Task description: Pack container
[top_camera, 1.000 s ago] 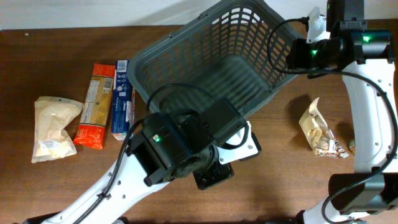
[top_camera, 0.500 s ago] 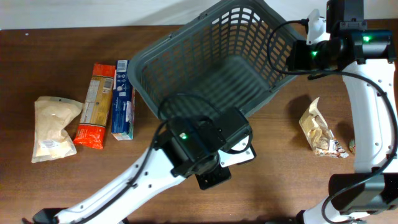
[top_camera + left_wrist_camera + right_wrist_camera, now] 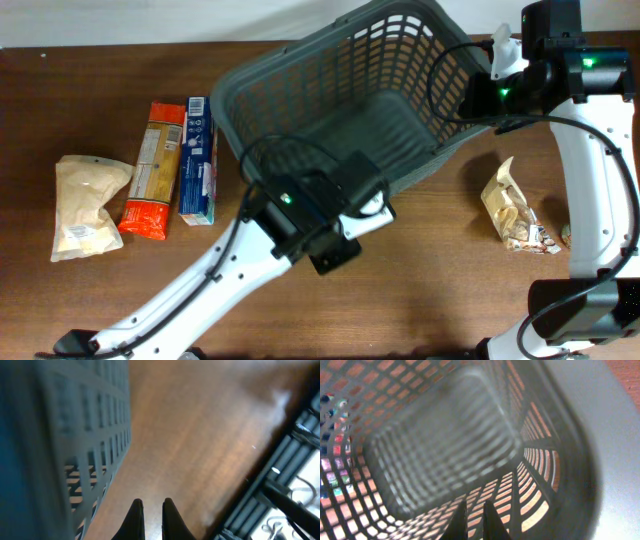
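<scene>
Dark grey slotted basket (image 3: pixel 320 75), brown wood-grain table (image 3: pixel 450 300), orange-red packet (image 3: pixel 150 172), blue box (image 3: pixel 197 160), cream pouch (image 3: pixel 85 205)

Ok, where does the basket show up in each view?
Overhead: the basket is upper centre, set at an angle on the table.
Left wrist: its slotted wall fills the left side, with the table to the right.
Right wrist: the camera looks into the basket, which fills nearly the whole frame.
Shared landmark: the brown wooden table, in the right wrist view only at the top right corner.

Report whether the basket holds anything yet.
Empty. The shopping basket shows only its bare floor; the packets lie outside it on the table.
</scene>
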You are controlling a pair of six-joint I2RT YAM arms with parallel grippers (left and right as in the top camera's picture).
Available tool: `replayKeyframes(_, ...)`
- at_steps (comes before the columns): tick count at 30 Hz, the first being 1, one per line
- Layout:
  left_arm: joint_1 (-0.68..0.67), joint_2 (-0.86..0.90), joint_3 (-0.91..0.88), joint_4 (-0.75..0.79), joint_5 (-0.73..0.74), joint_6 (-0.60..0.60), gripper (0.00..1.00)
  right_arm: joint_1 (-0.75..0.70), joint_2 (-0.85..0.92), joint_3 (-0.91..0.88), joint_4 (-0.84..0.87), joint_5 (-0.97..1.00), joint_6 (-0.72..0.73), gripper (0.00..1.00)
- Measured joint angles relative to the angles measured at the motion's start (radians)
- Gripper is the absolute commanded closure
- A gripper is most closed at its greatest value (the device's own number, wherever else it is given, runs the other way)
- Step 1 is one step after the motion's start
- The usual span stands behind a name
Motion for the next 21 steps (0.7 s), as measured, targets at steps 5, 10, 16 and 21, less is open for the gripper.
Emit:
replayKeyframes(5, 0.079, 0.000, 0.000, 0.054, -0.042, 0.000, 0.98, 0.000, 0.000, 0.000, -0.007, -0.017, 0.000, 0.96)
replayKeyframes(10, 0.142, 0.000, -0.001, 0.137, -0.074, 0.000, 0.98, 0.000, 0.000, 0.000, -0.010, -0.050, -0.001, 0.96)
replayKeyframes(16, 0.237, 0.000, -0.001, 0.187, -0.092, 0.000, 0.98, 0.000, 0.000, 0.000, -0.019, -0.103, -0.010, 0.96)
replayKeyframes(21, 0.308, 0.000, -0.001, 0.190, -0.098, 0.000, 0.98, 0.000, 0.000, 0.001, -0.044, -0.135, -0.013, 0.96)
